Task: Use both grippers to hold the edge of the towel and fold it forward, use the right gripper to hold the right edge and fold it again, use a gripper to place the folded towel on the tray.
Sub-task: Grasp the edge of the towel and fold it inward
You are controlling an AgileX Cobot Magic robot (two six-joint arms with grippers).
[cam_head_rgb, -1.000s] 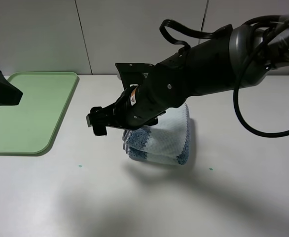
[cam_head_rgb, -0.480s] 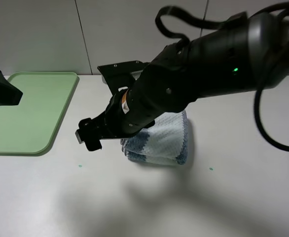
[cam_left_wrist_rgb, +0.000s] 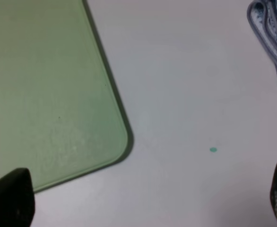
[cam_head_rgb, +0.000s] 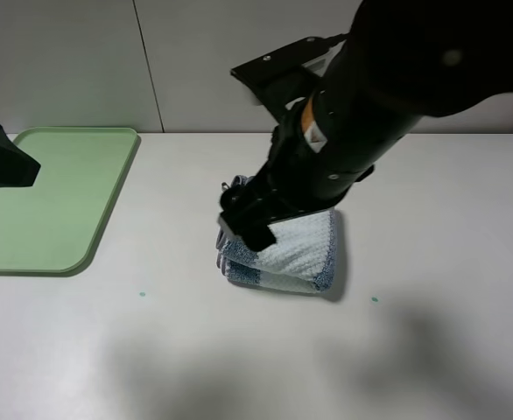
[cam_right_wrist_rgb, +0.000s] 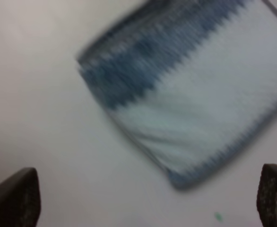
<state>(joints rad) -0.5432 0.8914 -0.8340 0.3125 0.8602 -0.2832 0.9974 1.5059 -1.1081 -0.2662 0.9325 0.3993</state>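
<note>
The towel (cam_head_rgb: pixel 296 252) lies folded into a thick striped bundle on the white table, right of the middle. The right wrist view shows the towel (cam_right_wrist_rgb: pixel 186 94) blurred, below and ahead of my right gripper (cam_right_wrist_rgb: pixel 143 198), which is open and empty. From the high camera, the right gripper (cam_head_rgb: pixel 243 219) hangs over the towel's left end. The light-green tray (cam_head_rgb: pixel 55 201) sits at the far left with nothing on it. My left gripper (cam_left_wrist_rgb: pixel 145 203) is open above the corner of the tray (cam_left_wrist_rgb: pixel 44 85), and the towel's layered hem (cam_left_wrist_rgb: pixel 271 42) shows at the frame's edge.
The left arm's black end (cam_head_rgb: pixel 3 164) hovers over the tray's left side. Small green dots (cam_head_rgb: pixel 142 294) (cam_head_rgb: pixel 375 299) mark the table in front of the towel. A pale panelled wall (cam_head_rgb: pixel 151 61) closes the back of the table.
The right arm has swung back from reaching left toward the tray and now stands steeper over the towel. The towel, the tray and the left arm have stayed in place.
</note>
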